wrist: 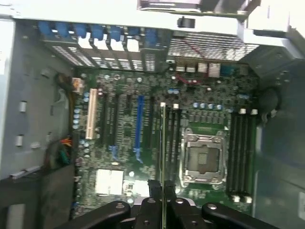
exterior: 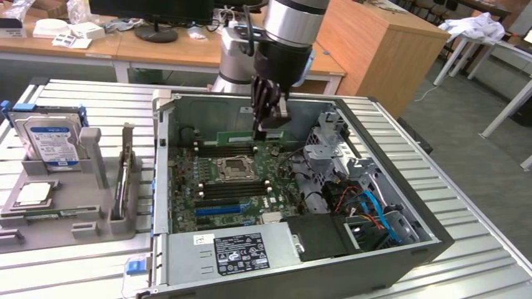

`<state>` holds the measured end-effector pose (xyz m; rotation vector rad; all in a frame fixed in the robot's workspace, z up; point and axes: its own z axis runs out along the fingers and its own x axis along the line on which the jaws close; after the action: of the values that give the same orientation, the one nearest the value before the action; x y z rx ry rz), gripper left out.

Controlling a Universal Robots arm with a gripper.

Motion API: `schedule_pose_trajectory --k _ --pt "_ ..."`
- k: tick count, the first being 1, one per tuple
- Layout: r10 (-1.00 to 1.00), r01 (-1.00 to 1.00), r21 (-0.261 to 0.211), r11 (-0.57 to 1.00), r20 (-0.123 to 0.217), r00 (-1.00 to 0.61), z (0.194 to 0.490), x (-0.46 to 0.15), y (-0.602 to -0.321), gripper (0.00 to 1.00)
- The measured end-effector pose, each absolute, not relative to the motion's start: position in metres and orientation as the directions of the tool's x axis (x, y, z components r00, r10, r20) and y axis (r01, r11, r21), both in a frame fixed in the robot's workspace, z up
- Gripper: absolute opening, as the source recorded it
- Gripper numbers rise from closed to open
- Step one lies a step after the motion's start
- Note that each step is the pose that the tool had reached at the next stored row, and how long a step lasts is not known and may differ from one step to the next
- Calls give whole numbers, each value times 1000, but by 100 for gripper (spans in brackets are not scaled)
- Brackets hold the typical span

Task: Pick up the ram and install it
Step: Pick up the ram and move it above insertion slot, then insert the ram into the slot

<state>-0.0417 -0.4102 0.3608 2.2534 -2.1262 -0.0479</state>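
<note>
My gripper (exterior: pixel 266 129) hangs inside the open computer case (exterior: pixel 390 143), shut on the ram (exterior: pixel 237 134), a thin green stick held on edge just above the motherboard (exterior: pixel 249 187). In the wrist view the ram (wrist: pixel 163 143) runs as a narrow green line out from between my fingers (wrist: pixel 153 193). There it lies over the black memory slots (wrist: pixel 172 138) beside the empty processor socket (wrist: pixel 204 160). In the exterior view the ram hovers over the memory slots (exterior: pixel 218 151) behind the processor socket (exterior: pixel 235 168). More memory slots (wrist: pixel 240 152) lie on the socket's other side.
A grey holder tray (exterior: pixel 66 208) at the exterior view's left carries a blue-labelled hard drive (exterior: pixel 52 140), a square silver processor chip (exterior: pixel 33 194) and an upright card (exterior: pixel 124 177). Inside the case are a power supply (exterior: pixel 237 252), a metal drive cage (exterior: pixel 332 146) and blue cables (exterior: pixel 374 208).
</note>
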Motion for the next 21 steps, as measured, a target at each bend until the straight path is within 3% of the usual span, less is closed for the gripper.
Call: schedule_pose_trajectory --k 8,21 --pt "-998 -997 52 -58 8 58 358 -42 -385 14" --pt "-998 -997 53 -58 8 58 358 -39 -384 14"
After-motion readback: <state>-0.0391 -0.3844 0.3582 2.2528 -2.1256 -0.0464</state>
